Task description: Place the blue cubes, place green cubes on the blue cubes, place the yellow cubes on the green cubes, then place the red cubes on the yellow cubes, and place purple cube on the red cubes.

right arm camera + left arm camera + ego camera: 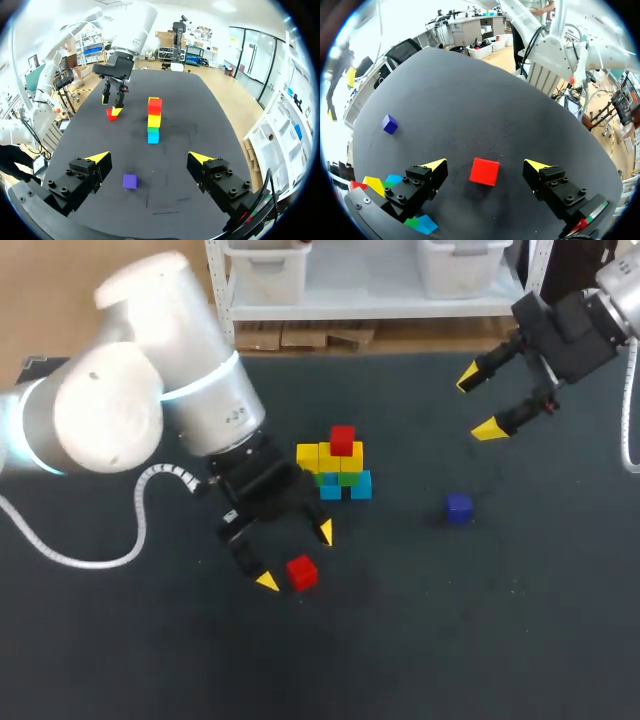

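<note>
The step in hand looked like the red row. The left hand [296,557] was spread wide. A loose red cube [301,573] lay on the bench [450,640] between its fingers, not pinched yet. Next, the hand would need to close on that cube, lift it, and set it beside the red one on top of the stack [340,470]. The right hand [478,402] hung spread open near the purple cube [459,507], not touching it. The left arm [130,390] hid part of the stack's low cubes.

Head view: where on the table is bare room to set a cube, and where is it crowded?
Bare table lies on the near side of the purple cube and between it and the cube stack. Crowded: the left gripper straddles the loose red cube close by the stack.
</note>
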### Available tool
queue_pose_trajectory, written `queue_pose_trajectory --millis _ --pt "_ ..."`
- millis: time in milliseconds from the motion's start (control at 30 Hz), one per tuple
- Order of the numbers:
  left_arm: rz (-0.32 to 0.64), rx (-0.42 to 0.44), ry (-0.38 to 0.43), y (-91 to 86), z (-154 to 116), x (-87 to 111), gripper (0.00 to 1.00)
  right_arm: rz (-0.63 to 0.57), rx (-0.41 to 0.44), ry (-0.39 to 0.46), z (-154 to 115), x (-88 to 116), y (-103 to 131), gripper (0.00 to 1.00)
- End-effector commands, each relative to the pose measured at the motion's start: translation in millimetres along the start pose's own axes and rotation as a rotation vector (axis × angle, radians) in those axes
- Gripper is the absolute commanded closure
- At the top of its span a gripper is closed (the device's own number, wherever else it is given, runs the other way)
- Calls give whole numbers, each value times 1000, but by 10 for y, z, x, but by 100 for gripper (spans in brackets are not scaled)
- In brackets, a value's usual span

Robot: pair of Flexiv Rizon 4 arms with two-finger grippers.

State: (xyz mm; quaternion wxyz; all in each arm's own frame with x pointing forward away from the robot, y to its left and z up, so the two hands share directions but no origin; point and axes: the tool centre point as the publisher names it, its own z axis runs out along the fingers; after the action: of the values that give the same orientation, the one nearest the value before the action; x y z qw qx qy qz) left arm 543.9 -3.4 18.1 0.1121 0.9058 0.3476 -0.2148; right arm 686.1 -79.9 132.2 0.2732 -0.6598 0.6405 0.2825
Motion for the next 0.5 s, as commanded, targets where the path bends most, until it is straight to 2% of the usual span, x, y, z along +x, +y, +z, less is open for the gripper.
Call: queue_pose_trajectory --millis 33,467,500 --pt "-2 109 3 76 15 43 0 -1 -1 -2 5 3 -7 0" --pt "-25 138 -4 35 90 128 0 -1 -1 -2 5 3 -7 0" --pt "-31 134 -8 34 95 131 6 -1 -1 -2 5 3 -7 0"
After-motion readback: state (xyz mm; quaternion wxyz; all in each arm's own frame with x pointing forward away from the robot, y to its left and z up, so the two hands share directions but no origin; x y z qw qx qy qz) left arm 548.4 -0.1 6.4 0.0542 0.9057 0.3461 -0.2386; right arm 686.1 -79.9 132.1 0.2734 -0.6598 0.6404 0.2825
